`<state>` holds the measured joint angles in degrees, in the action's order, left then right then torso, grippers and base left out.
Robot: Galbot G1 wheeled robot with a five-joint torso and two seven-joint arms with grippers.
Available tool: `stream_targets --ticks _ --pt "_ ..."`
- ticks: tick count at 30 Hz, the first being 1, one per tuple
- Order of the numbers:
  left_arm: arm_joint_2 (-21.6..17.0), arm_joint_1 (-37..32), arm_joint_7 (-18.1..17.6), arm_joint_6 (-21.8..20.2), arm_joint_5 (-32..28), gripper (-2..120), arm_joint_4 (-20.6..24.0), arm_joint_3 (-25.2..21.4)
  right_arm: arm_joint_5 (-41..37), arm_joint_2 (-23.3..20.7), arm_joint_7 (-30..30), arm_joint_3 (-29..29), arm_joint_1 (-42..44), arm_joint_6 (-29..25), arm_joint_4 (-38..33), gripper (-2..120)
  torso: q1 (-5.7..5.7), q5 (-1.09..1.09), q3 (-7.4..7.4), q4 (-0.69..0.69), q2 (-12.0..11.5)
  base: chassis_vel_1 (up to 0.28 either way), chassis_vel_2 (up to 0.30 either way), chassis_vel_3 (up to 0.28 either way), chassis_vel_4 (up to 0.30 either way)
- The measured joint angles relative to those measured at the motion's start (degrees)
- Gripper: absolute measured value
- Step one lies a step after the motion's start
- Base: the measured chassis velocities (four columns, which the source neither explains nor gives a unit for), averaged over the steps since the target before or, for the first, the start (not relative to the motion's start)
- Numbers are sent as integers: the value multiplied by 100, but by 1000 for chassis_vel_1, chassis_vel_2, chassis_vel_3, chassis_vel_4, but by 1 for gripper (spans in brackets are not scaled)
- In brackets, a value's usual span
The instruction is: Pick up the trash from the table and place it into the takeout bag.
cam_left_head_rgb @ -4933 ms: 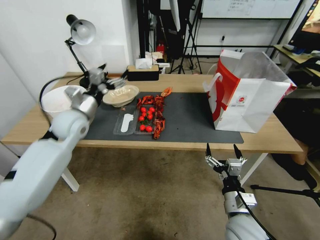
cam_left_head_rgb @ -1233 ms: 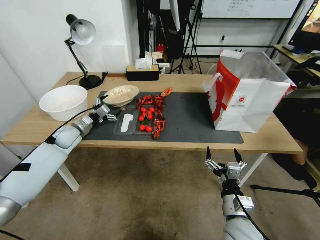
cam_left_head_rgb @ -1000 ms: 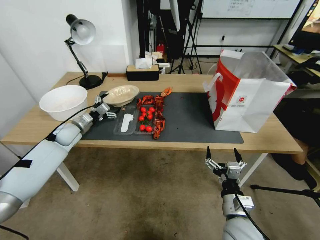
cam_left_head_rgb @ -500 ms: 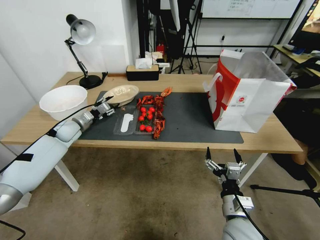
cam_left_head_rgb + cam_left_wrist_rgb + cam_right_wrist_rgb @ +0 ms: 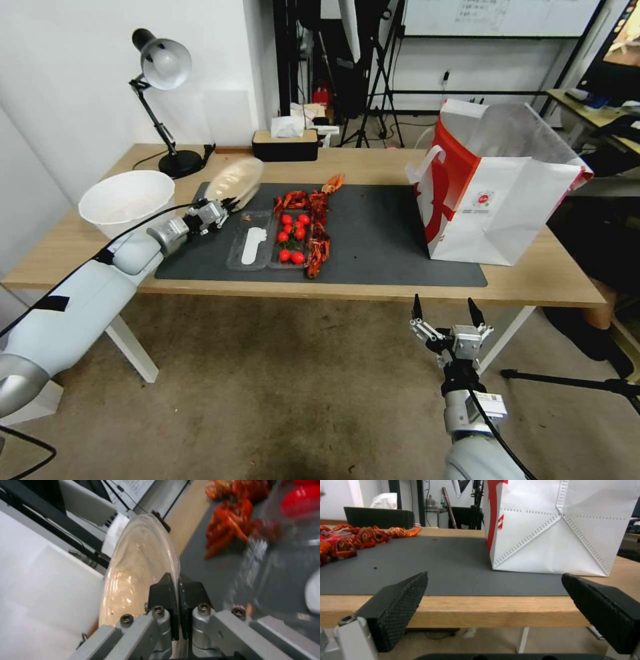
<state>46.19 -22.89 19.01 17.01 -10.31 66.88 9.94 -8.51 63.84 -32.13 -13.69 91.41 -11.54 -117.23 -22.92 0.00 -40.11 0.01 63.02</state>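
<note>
My left gripper (image 5: 225, 205) is shut on the rim of the beige shallow bowl (image 5: 235, 180), which is tilted up on edge above the dark mat's left end. The left wrist view shows both black fingers (image 5: 165, 597) pinching that bowl's (image 5: 140, 562) rim. The white and red takeout bag (image 5: 497, 187) stands open on the right of the table (image 5: 373, 163); its side (image 5: 553, 530) also fills part of the right wrist view. My right gripper (image 5: 443, 308) hangs open below the table's front edge, and its (image 5: 493, 600) fingers stand wide apart.
A clear tray (image 5: 270, 243) with red tomatoes and red crayfish shells (image 5: 318, 230) lies mid-mat. A large white tub (image 5: 127, 203) stands at the left, a desk lamp (image 5: 163, 67) and black tissue box (image 5: 287, 145) behind.
My left gripper closed on the bowl's rim, tipping the bowl from flat on the mat to on edge. The right arm has not moved.
</note>
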Motion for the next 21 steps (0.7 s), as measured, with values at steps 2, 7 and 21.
stream_targets --ticks 2,7,21 --pt "15 120 -1 3 -147 0 108 58 1 -2 -2 -4 -2 0 -1 100 0 0 1 0 0 0 0 0 0" --pt "107 514 -34 -59 -491 0 393 293 4 -4 -5 -5 -2 0 -14 100 0 1 0 0 0 0 0 0 0" --pt "1089 1868 -466 -538 -1624 0 980 1464 17 30 -10 -7 -12 5 -8 100 0 2 0 -3 0 0 0 0 0"
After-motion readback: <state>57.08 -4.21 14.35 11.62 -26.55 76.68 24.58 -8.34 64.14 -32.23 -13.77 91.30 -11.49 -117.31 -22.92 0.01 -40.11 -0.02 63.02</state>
